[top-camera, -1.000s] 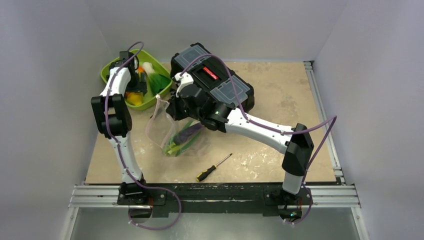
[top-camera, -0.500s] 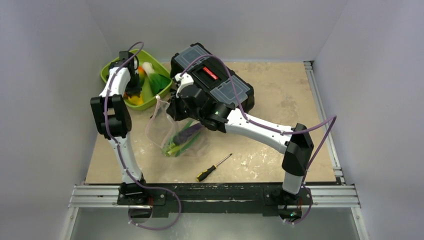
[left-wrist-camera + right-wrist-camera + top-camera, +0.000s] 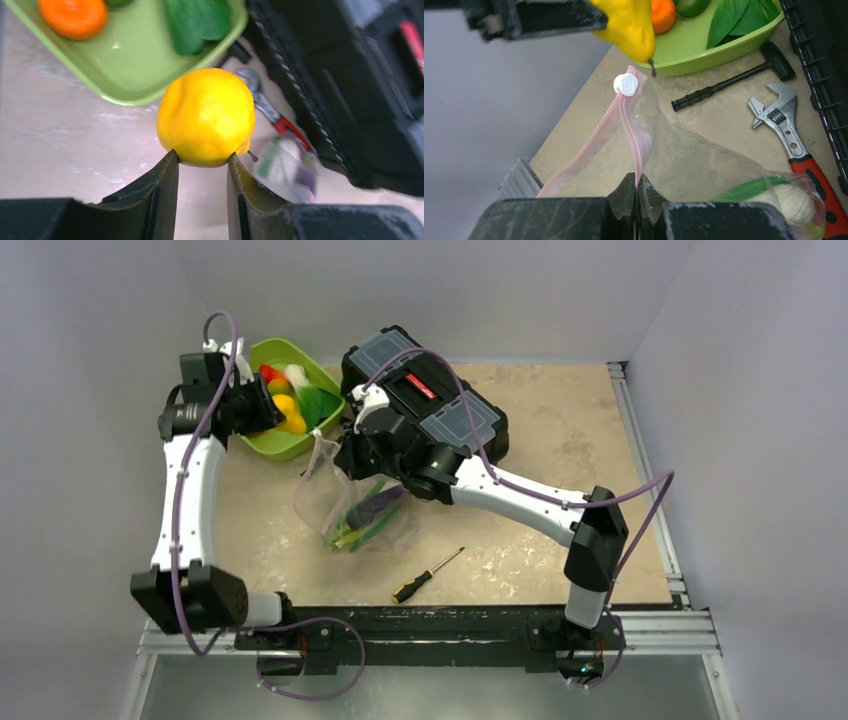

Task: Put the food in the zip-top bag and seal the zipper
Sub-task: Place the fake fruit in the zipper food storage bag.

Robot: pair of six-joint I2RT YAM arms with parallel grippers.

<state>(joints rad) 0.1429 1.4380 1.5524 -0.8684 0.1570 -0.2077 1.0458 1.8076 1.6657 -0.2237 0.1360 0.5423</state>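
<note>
1. An aluminium rail [image 3: 430,630] runs along the near edge of the bench [image 3: 560,430], and both arm bases are bolted to it.
2. The bench top is tan, mottled with pale scuffs. A screwdriver [image 3: 428,574] with a black and yellow handle lies near the near edge.
3. Toward the middle left lies the zip-top bag [image 3: 345,505], clear and floppy, with a purple eggplant [image 3: 378,502] and green stalks [image 3: 355,530] inside.
4. The right jaws are clenched on the pink zipper [image 3: 629,115], holding the bag's mouth up. A white slider [image 3: 626,84] sits at the strip's far end.
5. A hammer [image 3: 729,85] and a wrench [image 3: 784,125] rest on the bench just beyond the bag.
6. The left jaws grasp the yellow pear [image 3: 206,117], held in the air above the near rim of the lime-green tray [image 3: 300,445] at the far left corner. An orange [image 3: 73,16] lies in the tray.
7. A black toolbox [image 3: 440,400] sits at the far edge, beside the tray.
8. Plain pale grey walls [image 3: 430,290] enclose the bench on three sides.
</note>
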